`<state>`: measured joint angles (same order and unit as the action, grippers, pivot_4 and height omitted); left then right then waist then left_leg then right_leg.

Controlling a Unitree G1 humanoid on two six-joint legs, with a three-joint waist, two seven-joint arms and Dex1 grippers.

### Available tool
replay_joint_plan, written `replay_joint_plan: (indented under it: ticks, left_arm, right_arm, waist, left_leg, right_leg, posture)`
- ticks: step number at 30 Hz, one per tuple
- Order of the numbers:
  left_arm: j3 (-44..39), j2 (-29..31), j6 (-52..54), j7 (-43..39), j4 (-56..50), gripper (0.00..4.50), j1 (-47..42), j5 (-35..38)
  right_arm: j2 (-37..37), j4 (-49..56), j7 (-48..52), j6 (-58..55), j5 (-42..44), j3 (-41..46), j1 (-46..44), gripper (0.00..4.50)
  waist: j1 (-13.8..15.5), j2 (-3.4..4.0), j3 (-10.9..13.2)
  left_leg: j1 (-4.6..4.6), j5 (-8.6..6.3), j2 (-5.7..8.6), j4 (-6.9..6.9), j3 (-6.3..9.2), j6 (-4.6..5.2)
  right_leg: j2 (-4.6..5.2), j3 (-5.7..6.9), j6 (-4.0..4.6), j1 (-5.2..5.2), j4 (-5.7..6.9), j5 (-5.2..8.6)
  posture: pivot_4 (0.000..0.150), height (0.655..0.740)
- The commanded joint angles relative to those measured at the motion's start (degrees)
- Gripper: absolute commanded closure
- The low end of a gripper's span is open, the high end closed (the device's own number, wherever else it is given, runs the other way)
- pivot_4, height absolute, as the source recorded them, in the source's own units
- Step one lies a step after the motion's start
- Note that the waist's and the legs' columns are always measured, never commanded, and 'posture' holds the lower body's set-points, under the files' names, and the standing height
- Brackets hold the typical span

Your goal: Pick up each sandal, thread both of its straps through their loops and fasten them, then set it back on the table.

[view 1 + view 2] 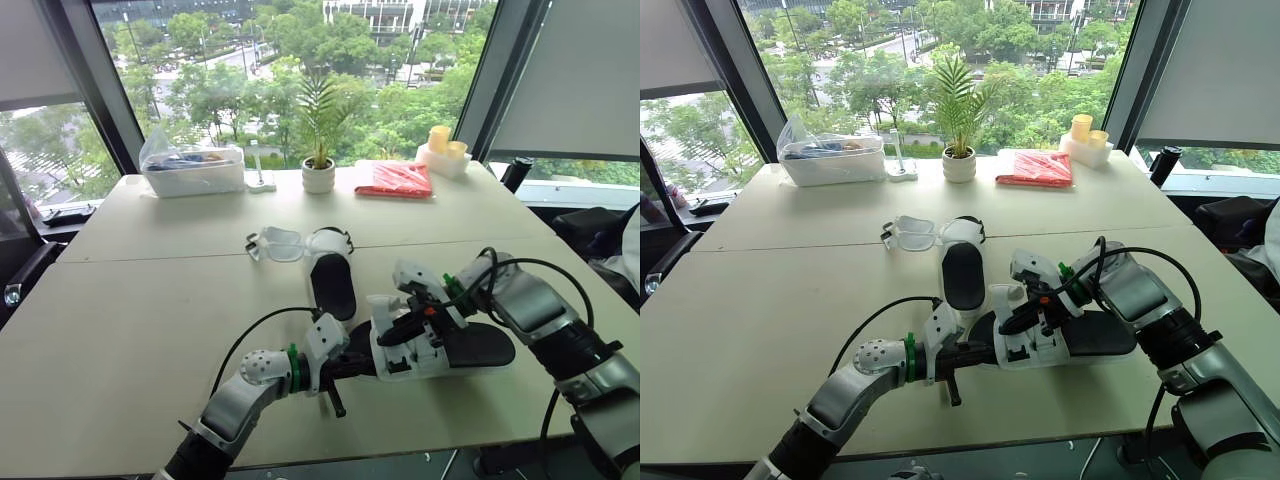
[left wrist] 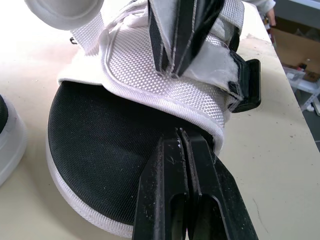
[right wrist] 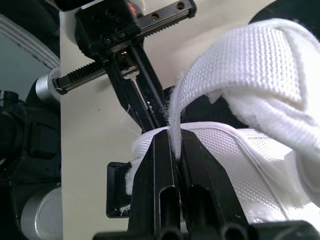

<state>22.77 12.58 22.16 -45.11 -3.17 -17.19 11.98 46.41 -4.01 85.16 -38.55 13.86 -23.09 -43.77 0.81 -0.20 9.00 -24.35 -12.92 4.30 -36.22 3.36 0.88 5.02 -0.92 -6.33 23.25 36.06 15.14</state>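
Observation:
A sandal with a black insole and white woven straps lies near the table's front edge, between both grippers. My left gripper reaches over the toe end, shut, with its tips at the rim of the white front band. My right gripper comes from the heel side and is shut on a white strap that arches up over the band. The second sandal rests flat further back in the middle of the table, heel toward me, with its straps loose at the far end.
The second sandal's opened strap flap lies beside it. Along the far edge stand a plastic box, a potted plant, a red packet and yellow candles. The table's front edge is close under my arms.

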Motion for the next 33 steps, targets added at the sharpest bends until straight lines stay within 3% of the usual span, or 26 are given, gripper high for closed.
replay_joint_plan:
  ticks: [1,22,25,32,33]
  left_arm:
    - [-0.19,0.53,1.03,0.2,1.15,4.5,0.64,-0.41]
    - [-0.32,0.42,0.93,0.16,1.43,4.5,0.47,-0.39]
    - [-0.32,0.44,0.81,0.05,1.56,4.5,0.39,-0.4]
    - [-0.33,0.54,0.84,-0.03,1.42,4.5,0.65,-0.29]
    - [-0.33,0.52,0.79,-0.05,1.51,4.5,0.63,-0.29]
  right_arm:
    - [0.35,2.28,-0.94,0.84,0.64,2.43,0.9,4.42]
    - [5.16,10.41,-0.08,1.17,-0.28,1.77,7.24,4.42]
    - [6.76,12.6,-0.01,-0.19,0.82,3.5,7.44,3.55]
    - [15.39,25.29,-0.59,-12.19,10.34,13.12,8.53,0.08]
    - [16.87,27.05,-0.82,-14.47,12.33,15.11,9.36,0.03]
  waist:
    - [-0.04,0.0,0.0]
    - [0.05,0.0,0.0]
    - [0.07,0.0,0.0]
    - [0.13,0.0,0.0]
    - [0.08,0.0,0.0]
  left_leg:
    - [0.0,0.0,0.0,0.0,0.0,0.0]
    - [0.01,0.0,0.0,-0.02,0.0,0.0]
    - [0.01,0.0,0.0,-0.03,0.0,0.0]
    - [-0.02,0.0,0.0,-0.03,0.01,0.0]
    - [-0.03,0.0,0.0,-0.02,0.01,0.01]
  right_leg:
    - [0.0,0.0,0.0,0.0,0.0,0.0]
    - [0.0,0.0,0.0,-0.03,0.01,0.0]
    - [0.0,0.0,0.0,-0.03,0.01,0.0]
    - [0.01,0.0,0.02,-0.01,0.01,0.01]
    - [0.02,0.0,0.02,0.0,-0.01,0.01]
  posture:
    - [0.15,0.74]
    - [0.15,0.74]
    - [0.15,0.74]
    - [0.15,0.74]
    - [0.15,0.74]
